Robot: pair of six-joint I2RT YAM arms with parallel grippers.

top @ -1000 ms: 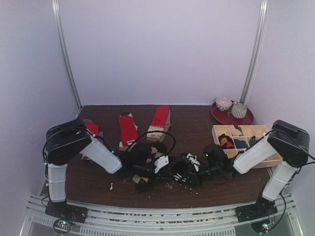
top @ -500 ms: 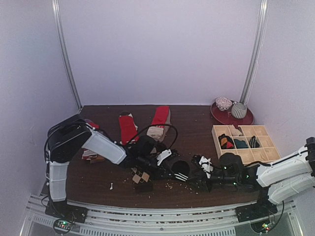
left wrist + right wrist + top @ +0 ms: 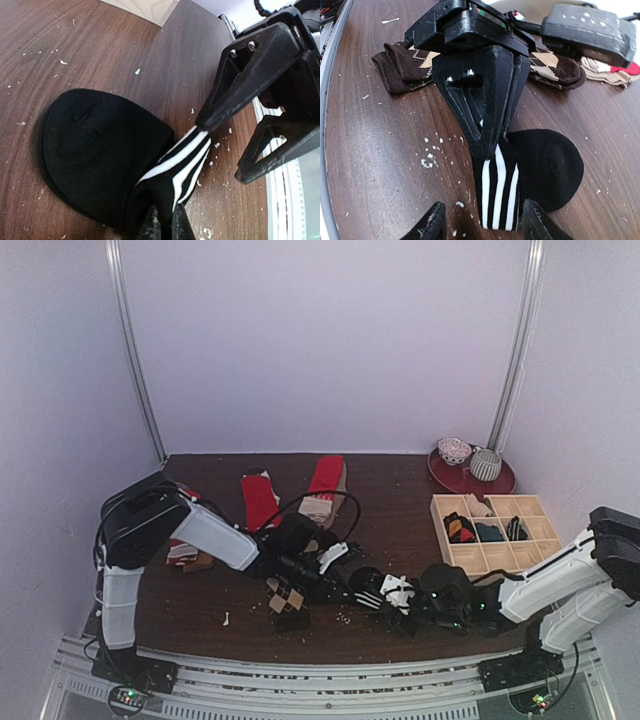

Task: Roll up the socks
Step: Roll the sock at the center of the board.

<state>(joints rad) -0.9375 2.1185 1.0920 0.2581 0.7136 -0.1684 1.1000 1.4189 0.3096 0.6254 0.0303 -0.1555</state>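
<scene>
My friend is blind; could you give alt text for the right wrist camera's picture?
The shut left gripper pinches a black fabric sock with white stripes on a dark wooden table, while the right gripper, open, straddles its striped cuff. A brown argyle sock lies behind.

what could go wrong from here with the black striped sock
The right tool stands open close to the tip of the left tool, so closing could strike it instead of gripping the black striped sock. The left tool pinches only the striped cuff; a pull might slip it free.
</scene>
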